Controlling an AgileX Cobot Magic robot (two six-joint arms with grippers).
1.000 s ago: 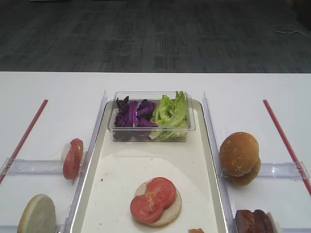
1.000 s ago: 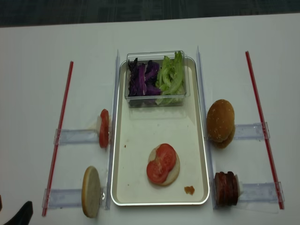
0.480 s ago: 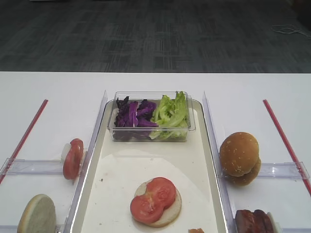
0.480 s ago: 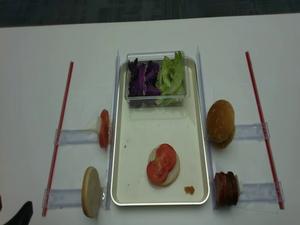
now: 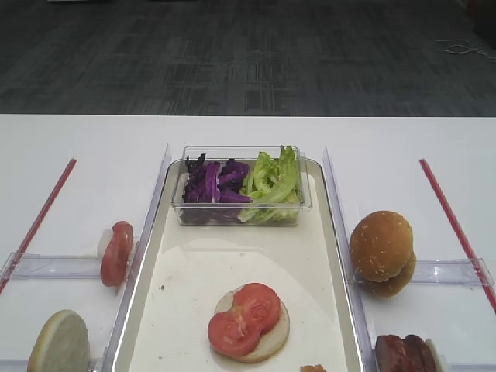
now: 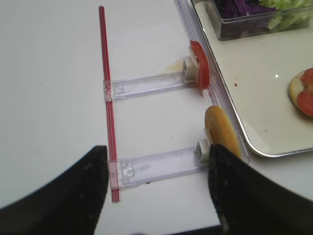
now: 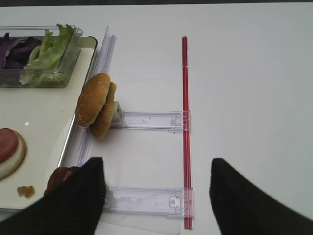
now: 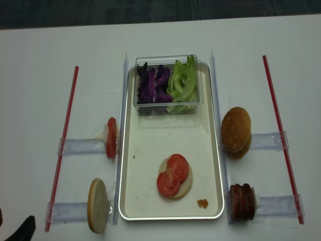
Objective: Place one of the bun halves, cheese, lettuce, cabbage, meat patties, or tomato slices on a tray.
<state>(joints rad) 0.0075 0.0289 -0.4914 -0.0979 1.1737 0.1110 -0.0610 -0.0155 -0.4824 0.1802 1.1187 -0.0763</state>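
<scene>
On the off-white tray (image 8: 170,217) lies a flat bun half topped with two tomato slices (image 8: 173,174) (image 5: 245,318). More tomato slices (image 8: 111,137) (image 6: 200,71) stand on edge left of the tray, with a pale bun half (image 8: 97,205) (image 6: 222,130) below them. Domed sesame buns (image 8: 236,131) (image 7: 97,104) and meat patties (image 8: 242,202) stand to the right. Cabbage (image 5: 213,182) and lettuce (image 5: 273,184) fill a clear box. No cheese shows. My left gripper (image 6: 156,191) hangs open in front of the left rack, and my right gripper (image 7: 156,191) open in front of the right rack, both empty.
Clear plastic racks (image 8: 80,146) (image 8: 273,205) and red strips (image 8: 65,145) (image 8: 282,135) flank the tray. The clear box (image 8: 167,108) sits across the tray's far end. A small orange scrap (image 8: 202,203) lies near the tray's front right corner.
</scene>
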